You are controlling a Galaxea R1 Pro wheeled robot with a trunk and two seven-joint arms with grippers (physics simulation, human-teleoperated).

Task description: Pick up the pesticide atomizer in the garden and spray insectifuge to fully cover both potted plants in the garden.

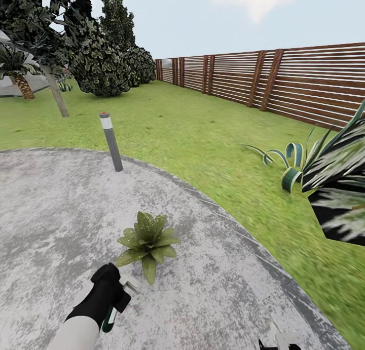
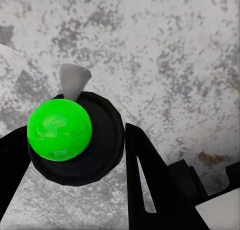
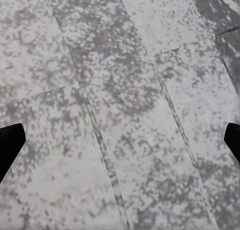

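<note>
so, largest first: i see the lawn [image 1: 192, 132] running back to the brown slat fence [image 1: 284, 81] on the right, with dark trees [image 1: 101, 51] at the far left and a palm [image 1: 17, 74] beyond them. the mottled grey paved circle [image 1: 50, 213] takes up the lower left of the head view. a big striped agave [image 1: 329, 172] leans in from the right edge, over the grass. a short grey bollard light [image 1: 110, 142] stands at the far rim of the paving.

one potted plant [image 1: 147, 241], a low rosette of broad green leaves, sits on the paving just ahead of my left arm; its pot is hidden under the leaves.

my left gripper [image 1: 119, 294] is low over the paving, just beside the rosette on its near left. it is clamped on the pesticide atomizer [image 1: 110, 317]: in the head view the dark green body with a white band shows below the hand and the pale trigger head pokes out toward the plant. in the left wrist view i see the bottle [image 2: 60, 130] end-on, bright green, ringed in black between the two dark fingers [image 2: 150, 185], with the pale nozzle pointing away over the stone.

my right gripper [image 3: 120, 140] looks down on bare paving slabs; its two black fingertips sit at opposite edges of the wrist view, spread wide with nothing between them.
</note>
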